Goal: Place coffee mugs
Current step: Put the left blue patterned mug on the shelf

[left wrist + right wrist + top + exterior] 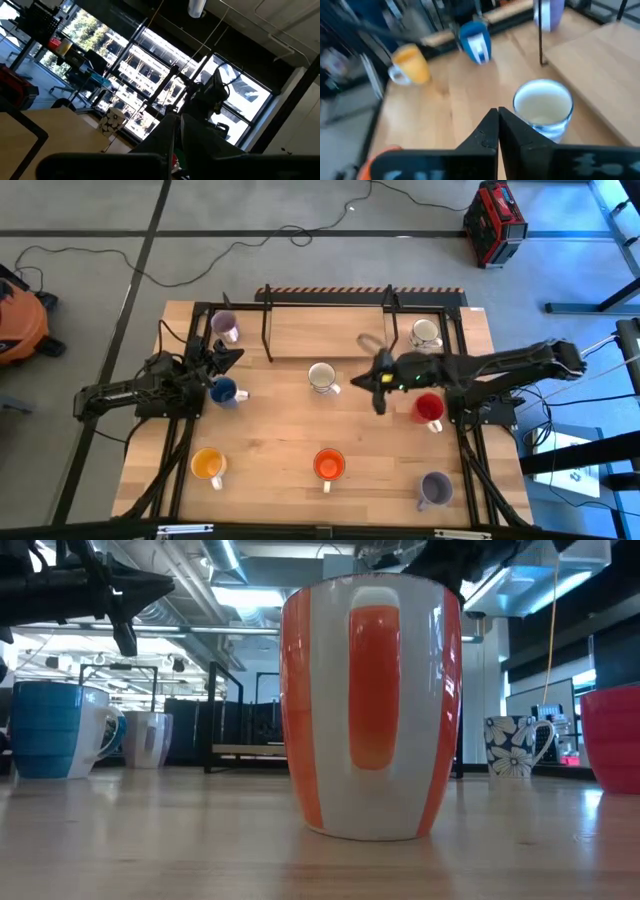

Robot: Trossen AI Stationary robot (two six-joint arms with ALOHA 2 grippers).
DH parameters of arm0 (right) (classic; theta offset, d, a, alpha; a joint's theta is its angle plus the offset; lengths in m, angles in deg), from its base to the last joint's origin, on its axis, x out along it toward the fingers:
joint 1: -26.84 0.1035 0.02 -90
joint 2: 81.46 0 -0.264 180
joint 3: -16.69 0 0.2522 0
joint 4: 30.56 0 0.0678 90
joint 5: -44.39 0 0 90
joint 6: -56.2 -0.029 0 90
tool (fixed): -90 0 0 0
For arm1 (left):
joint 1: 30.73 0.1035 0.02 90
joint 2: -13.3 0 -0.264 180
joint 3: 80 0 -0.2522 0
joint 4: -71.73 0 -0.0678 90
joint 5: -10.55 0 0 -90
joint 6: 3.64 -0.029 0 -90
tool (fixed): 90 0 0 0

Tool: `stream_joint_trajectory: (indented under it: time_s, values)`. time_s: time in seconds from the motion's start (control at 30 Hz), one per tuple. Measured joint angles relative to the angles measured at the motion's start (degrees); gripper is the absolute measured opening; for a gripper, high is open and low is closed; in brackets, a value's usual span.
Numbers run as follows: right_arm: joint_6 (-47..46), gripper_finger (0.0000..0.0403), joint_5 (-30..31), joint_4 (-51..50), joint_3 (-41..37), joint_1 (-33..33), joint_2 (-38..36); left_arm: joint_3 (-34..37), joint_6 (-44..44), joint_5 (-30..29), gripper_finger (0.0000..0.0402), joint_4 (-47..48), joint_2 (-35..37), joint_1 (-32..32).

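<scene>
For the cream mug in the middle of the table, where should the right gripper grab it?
Grip the cream mug by its rim, coming down from above. It stands upright with its mouth open, and its handle points toward the right gripper, so pinch the wall on a side away from the handle. That gripper's fingers are shut now and would need to open first.

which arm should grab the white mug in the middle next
Right, likely. The right gripper sits beside the white mug, fingers shut, mug right ahead in its wrist view. The left gripper is over by the blue mug.
</scene>
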Motion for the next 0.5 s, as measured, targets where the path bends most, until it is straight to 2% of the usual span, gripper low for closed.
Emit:
stream_joint_trajectory:
  time_s: [0.1, 0.2, 0.33, 0.4, 0.5]
  values:
    - [0.82, 0.0, 2.38, -1.61, 2.27, 2.49, 3.99, -0.03, 0.01, -0.21, 0.0029, -0.17, 0.0, 0.0]
    - [0.85, 0.0, 1.84, -2.1, 3.53, 3.47, 6.71, -0.04, 0.02, -0.33, 0.0029, 0.38, -0.02, 0.0]
    - [-4.52, 0.0004, 0.28, -3.26, 3.47, 3.17, 9.79, -0.04, 0.01, -0.57, 0.0029, 0.73, -0.28, -0.04]
    - [-8.25, 0.0019, 0.61, -3.26, 3.45, 2.46, 11.01, -0.07, 0.01, -1.23, 0.0029, 0.96, -0.32, -0.05]
    - [-11.7, 0.0065, 3.04, -3.33, 3.43, 2.07, 12.54, -0.07, 0.0, -1.29, 0.0029, 0.99, -0.33, -0.04]
